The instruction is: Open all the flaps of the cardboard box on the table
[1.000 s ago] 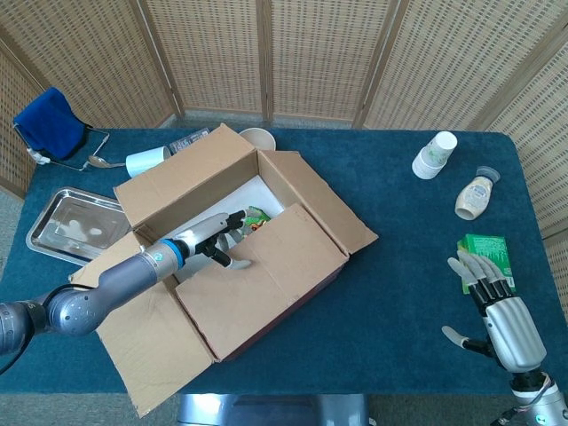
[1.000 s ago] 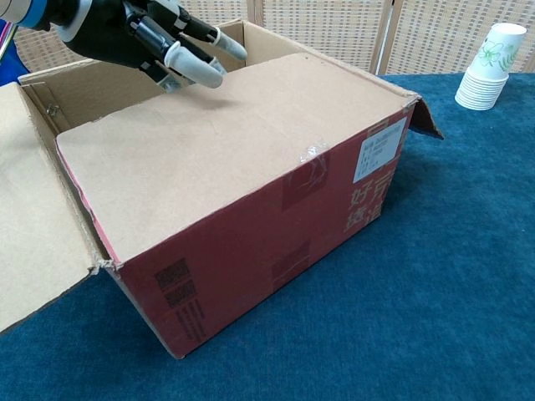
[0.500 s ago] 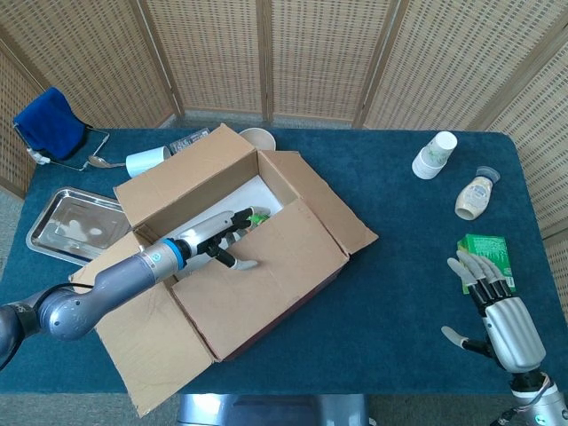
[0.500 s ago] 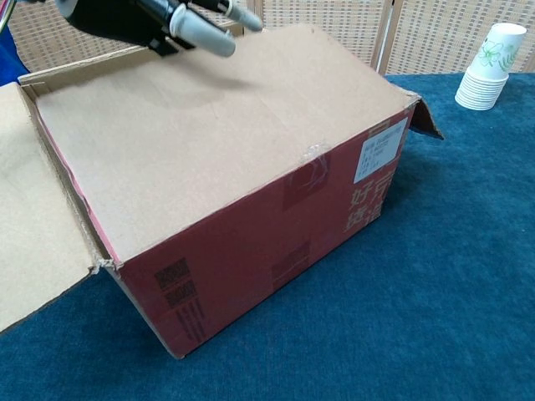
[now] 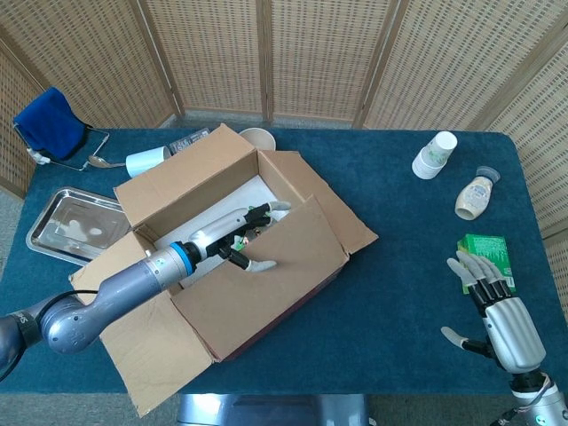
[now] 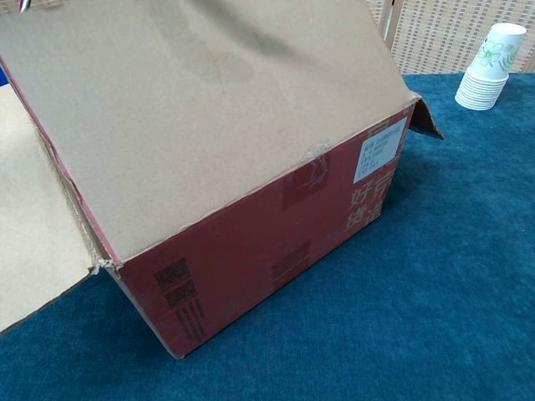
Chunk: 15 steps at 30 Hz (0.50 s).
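Note:
The cardboard box point(image 5: 306, 286) sits left of centre on the blue table, its red side point(image 6: 276, 251) filling the chest view. Its back flap point(image 5: 177, 186), left flap point(image 5: 146, 346) and right flap point(image 5: 328, 209) lie folded out. The near flap point(image 5: 266, 284) stands tilted up, and it also fills the top of the chest view point(image 6: 209, 109). My left hand point(image 5: 244, 235) holds this flap's free edge, fingers on the inner side and thumb on the outer face; the chest view hides it. My right hand point(image 5: 497, 315) hovers open at the table's right edge.
A green packet point(image 5: 255, 217) lies inside the box. A metal tray point(image 5: 71, 222), a blue cloth point(image 5: 49, 124), a tipped cup point(image 5: 146, 161) and a bowl point(image 5: 257, 138) lie left and behind. A paper cup stack point(image 5: 435, 153) point(image 6: 489, 67), a bottle point(image 5: 475, 195) and a green carton point(image 5: 486, 253) are at the right.
My left hand has lifted the near flap from lying almost flat over the box to a steep tilt, and has left the chest view. The right hand has not moved.

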Available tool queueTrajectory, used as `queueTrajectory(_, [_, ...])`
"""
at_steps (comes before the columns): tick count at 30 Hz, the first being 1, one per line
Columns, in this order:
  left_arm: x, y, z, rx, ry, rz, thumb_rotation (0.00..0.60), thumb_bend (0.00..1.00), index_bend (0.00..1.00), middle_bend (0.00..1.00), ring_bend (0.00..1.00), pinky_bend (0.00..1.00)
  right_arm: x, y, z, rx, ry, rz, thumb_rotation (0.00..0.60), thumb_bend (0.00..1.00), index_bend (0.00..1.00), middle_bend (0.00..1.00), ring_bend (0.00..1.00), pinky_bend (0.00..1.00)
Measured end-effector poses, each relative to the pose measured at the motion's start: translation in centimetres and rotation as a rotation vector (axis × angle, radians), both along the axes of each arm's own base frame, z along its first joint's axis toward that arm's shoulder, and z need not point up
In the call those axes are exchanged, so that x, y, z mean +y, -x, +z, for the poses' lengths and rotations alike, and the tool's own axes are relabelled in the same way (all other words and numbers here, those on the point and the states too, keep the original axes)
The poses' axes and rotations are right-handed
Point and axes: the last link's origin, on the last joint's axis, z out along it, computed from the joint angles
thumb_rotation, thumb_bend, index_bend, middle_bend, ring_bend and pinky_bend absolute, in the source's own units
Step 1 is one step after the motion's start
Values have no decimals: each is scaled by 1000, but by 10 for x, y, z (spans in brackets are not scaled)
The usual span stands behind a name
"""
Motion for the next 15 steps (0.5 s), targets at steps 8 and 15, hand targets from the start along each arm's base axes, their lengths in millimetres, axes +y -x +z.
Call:
queueTrajectory(8, [-8, -9, -2, -71, 33, -12, 600, 0, 61, 336, 320, 502, 0, 0, 0, -1, -1, -1, 600, 89, 0, 0, 0, 0])
queueTrajectory(15, [-13, -17, -5, -160, 69, 4, 600, 0, 77, 344, 319, 498, 0, 0, -2, 5, -5, -2, 600, 89, 0, 0, 0, 0])
